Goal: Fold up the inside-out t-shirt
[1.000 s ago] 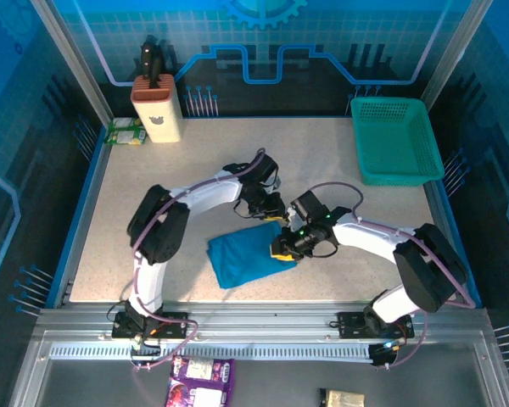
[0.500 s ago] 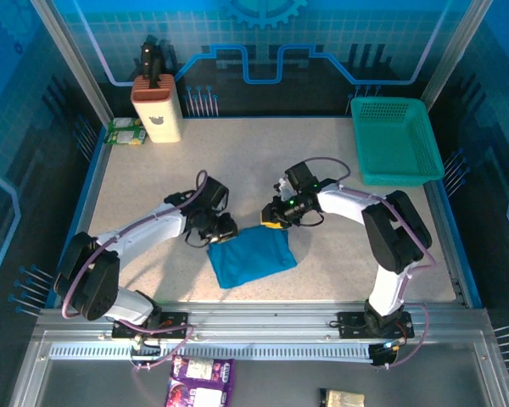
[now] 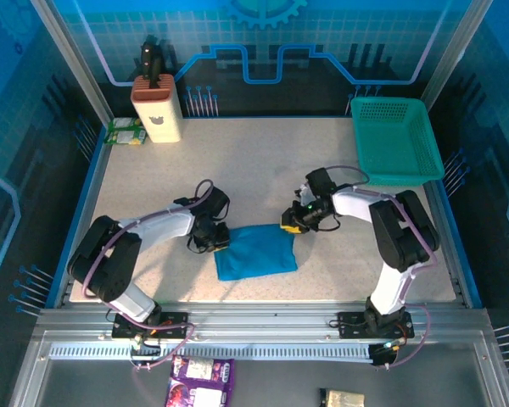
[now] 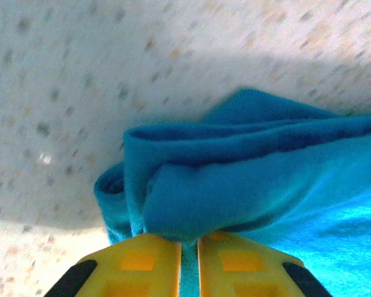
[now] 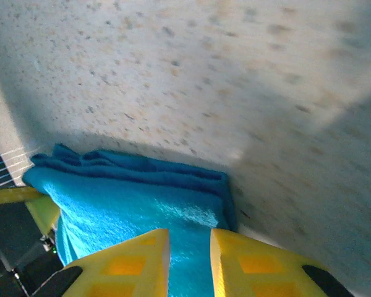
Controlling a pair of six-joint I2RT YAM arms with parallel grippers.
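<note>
The inside-out t-shirt (image 3: 259, 254) lies as a small blue folded bundle on the speckled table, near the front. My left gripper (image 3: 218, 240) is at its left edge. In the left wrist view the yellow fingers (image 4: 148, 260) of the left gripper (image 4: 189, 238) stand almost together, with a strip of blue cloth (image 4: 235, 185) showing through the slit. My right gripper (image 3: 290, 223) sits at the bundle's far right corner. Its jaws (image 5: 190, 232) stand a little apart over the flat top layer of the t-shirt (image 5: 130, 198), and no cloth bunches between them.
A teal mesh basket (image 3: 396, 140) stands at the back right. A knife block (image 3: 157, 110) and a green packet (image 3: 125, 131) stand at the back left. Bare table (image 3: 237, 161) lies beyond the shirt, and blue rails border it.
The left gripper has swung from the bundle's far right side to its left edge and is still part open. The right gripper has moved from the bundle's right edge to its far right corner.
</note>
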